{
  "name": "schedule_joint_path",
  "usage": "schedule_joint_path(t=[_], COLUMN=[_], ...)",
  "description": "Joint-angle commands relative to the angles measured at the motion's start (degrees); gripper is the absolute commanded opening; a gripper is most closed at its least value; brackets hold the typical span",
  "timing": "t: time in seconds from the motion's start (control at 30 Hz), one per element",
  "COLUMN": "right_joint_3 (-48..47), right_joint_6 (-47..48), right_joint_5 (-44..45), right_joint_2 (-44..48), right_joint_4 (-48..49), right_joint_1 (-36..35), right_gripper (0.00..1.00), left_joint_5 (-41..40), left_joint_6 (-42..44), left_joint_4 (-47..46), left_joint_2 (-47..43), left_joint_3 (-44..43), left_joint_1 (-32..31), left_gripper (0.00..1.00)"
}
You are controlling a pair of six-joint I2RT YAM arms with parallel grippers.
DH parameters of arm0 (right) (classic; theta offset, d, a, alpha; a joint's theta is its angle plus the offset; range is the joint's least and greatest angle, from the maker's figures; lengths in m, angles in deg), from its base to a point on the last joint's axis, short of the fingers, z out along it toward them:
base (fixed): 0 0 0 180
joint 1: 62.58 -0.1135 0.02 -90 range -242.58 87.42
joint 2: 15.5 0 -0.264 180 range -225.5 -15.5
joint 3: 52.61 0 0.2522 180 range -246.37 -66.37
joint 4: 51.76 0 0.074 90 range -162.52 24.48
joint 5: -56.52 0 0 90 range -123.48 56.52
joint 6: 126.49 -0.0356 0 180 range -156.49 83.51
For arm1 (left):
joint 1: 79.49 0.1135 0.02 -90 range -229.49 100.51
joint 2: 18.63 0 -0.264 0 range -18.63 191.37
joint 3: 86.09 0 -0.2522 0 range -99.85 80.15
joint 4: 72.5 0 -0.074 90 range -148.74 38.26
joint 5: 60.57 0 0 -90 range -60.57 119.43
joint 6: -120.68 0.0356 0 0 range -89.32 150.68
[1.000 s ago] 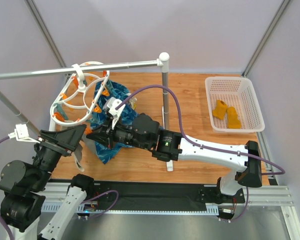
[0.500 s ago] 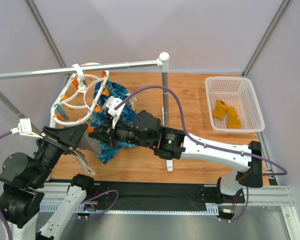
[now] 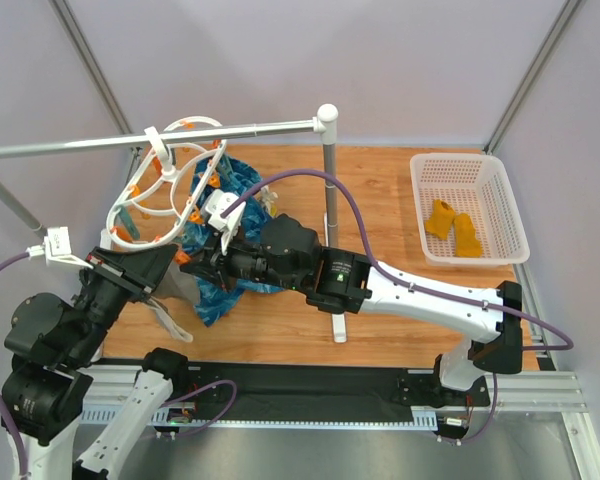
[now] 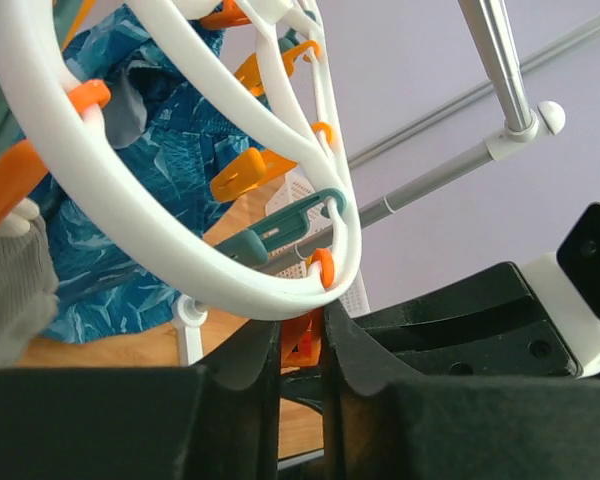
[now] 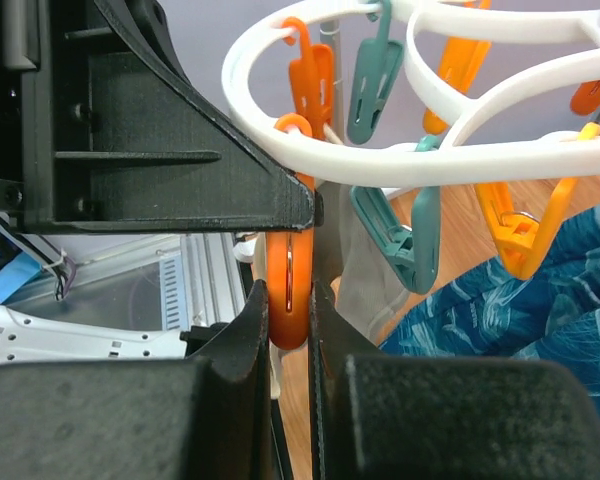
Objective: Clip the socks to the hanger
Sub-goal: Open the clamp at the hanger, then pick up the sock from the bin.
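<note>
The white hanger (image 3: 161,150) hangs from the grey rail at the back left, its rings (image 4: 130,220) (image 5: 400,165) carrying orange and teal clips. Two mustard-yellow socks (image 3: 453,228) lie in the white basket (image 3: 510,215) at the far right, away from both arms. My left gripper (image 3: 163,268) (image 4: 302,340) sits under the ring's lower edge, its jaws pressed on an orange clip (image 4: 305,335). My right gripper (image 3: 185,262) (image 5: 288,300) is shut on an orange clip (image 5: 290,285) hanging from the ring. The left gripper's black body touches that clip's top.
A blue wave-patterned cloth (image 3: 230,190) (image 5: 520,320) and a grey garment (image 3: 175,290) (image 5: 365,270) hang from the hanger, behind and beside the grippers. The rail's upright post (image 3: 330,200) stands mid-table, close behind the right arm. Teal clips (image 5: 410,240) dangle to the right of the held one.
The left gripper's jaws have narrowed onto the orange clip and the left arm has held its height. The hanger has swung up and to the right. The right gripper stays shut.
</note>
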Motion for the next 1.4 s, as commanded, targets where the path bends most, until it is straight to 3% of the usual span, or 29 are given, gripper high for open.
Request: schedule_joint_path(t=[0.0,0.07,0.13,0.17,0.23,0.3,0.33,0.43,0.57,0.6,0.73,0.83,0.97,1.0,1.03,1.07,1.17,1.27,1.37], right_joint_3=[-2.45,-2.27,-2.01,-1.92,-1.31,-0.08,0.27,-0.42,7.10,13.83,22.59,27.32,32.43,33.58,34.46,34.64,35.69,32.99,28.94], right_joint_6=[1.84,1.85,1.76,1.67,1.14,-0.17,-0.78,-3.86,-11.59,-13.08,-22.91,-29.52,-28.23,-26.82,-25.68,-24.88,-22.50,-21.71,-22.85], right_joint_5=[-1.28,-1.11,-0.58,-0.14,1.97,2.84,3.46,6.18,17.04,19.87,35.17,36.34,33.34,32.74,30.99,25.06,14.84,10.26,4.00], right_joint_2=[-1.07,-1.07,-0.90,-0.81,-0.46,0.51,1.03,3.75,15.15,21.45,33.89,38.64,41.11,41.55,41.12,40.25,33.08,20.97,11.09], right_joint_4=[-1.81,-1.72,-1.98,-1.99,-1.72,-1.20,-1.37,-9.16,-22.53,-25.07,-38.26,-45.30,-47.08,-44.20,-42.61,-39.37,-31.98,-21.88,-18.61], right_joint_1=[-0.13,-0.13,-0.13,-0.13,0.22,0.75,0.93,1.02,0.67,0.66,2.24,10.92,33.90,37.98,47.76,53.17,68.54,75.34,80.29], right_gripper=[0.00,0.02,0.08,0.23,0.27,0.41,0.56,0.70,0.71,0.70,0.61,0.58,0.52,0.52,0.52,0.52,0.52,0.59,0.63], left_joint_5=[2.14,0.48,0.12,0.20,0.03,-0.15,-0.41,-1.46,-1.91,-1.91,-2.00,-1.47,-1.64,-1.47,-1.38,-1.29,-1.12,-1.21,-0.42], left_joint_6=[-0.07,0.02,0.37,0.54,0.72,0.98,1.16,1.95,3.70,4.14,6.43,6.43,6.78,6.96,7.05,7.22,7.75,7.40,7.05], left_joint_4=[-2.66,-2.05,-1.96,-2.31,-2.66,-2.84,-2.75,-1.96,-0.20,0.06,1.73,0.94,1.03,1.29,1.47,1.82,2.26,2.26,2.17], left_joint_2=[-0.27,-0.45,-0.54,-0.71,-0.80,-0.98,-0.98,-1.24,-1.51,-1.42,-1.77,-3.08,-5.11,-5.20,-5.37,-5.37,-5.64,-5.72,-5.55], left_joint_3=[1.17,1.08,1.17,1.26,1.70,2.05,2.22,2.40,2.22,2.05,1.26,2.22,3.63,4.07,4.16,4.07,3.98,4.07,3.90], left_joint_1=[0.27,0.27,0.27,0.27,0.27,0.27,0.27,0.27,0.27,0.27,0.27,0.27,0.36,0.27,0.27,0.27,0.27,0.27,0.27], left_gripper=[0.15,0.00,0.00,0.00,0.00,0.00,0.00,0.00,0.00,0.00,0.00,0.00,0.00,0.00,0.00,0.00,0.00,0.00,0.00])
